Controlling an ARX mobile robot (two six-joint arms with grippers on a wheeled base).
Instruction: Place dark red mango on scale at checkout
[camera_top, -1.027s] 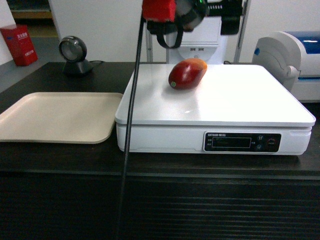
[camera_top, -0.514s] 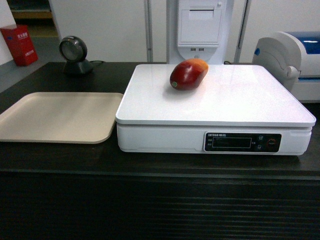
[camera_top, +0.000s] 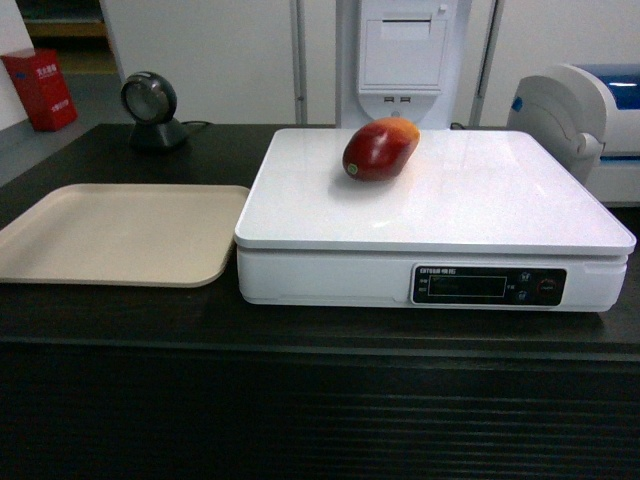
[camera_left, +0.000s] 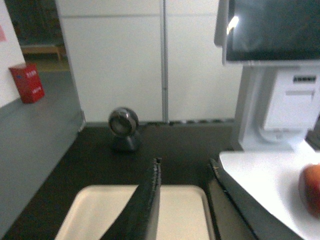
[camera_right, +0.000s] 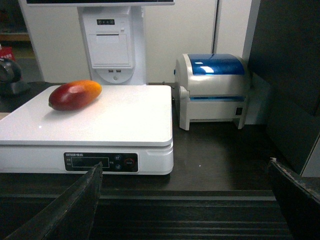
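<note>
We see the dark red mango (camera_top: 380, 150) lying on its side on the flat white platform of the scale (camera_top: 440, 215), toward the far left part of the platform, its orange-yellow end pointing away and to the right and a small sticker showing near the front end. Nothing touches it. The scale stands on the dark checkout worktop (camera_top: 120, 310), with the beige tray (camera_top: 110, 235) just beside it on the left and a round barcode scanner (camera_top: 148, 110) farther back.

We find no arm in the head view. Our left end effector (camera_left: 185, 200) is drawn back on the near side of the tray with its jaws apart and nothing between them; the mango's edge shows at the right border of that view. Our right end effector (camera_right: 185, 200) sits low at the front of the checkout, spread wide and empty, facing the scale's display panel (camera_right: 100, 161).

We judge the placing done: the fruit rests freely on the platform and both arms are clear of it. We see nothing left to do.
</note>
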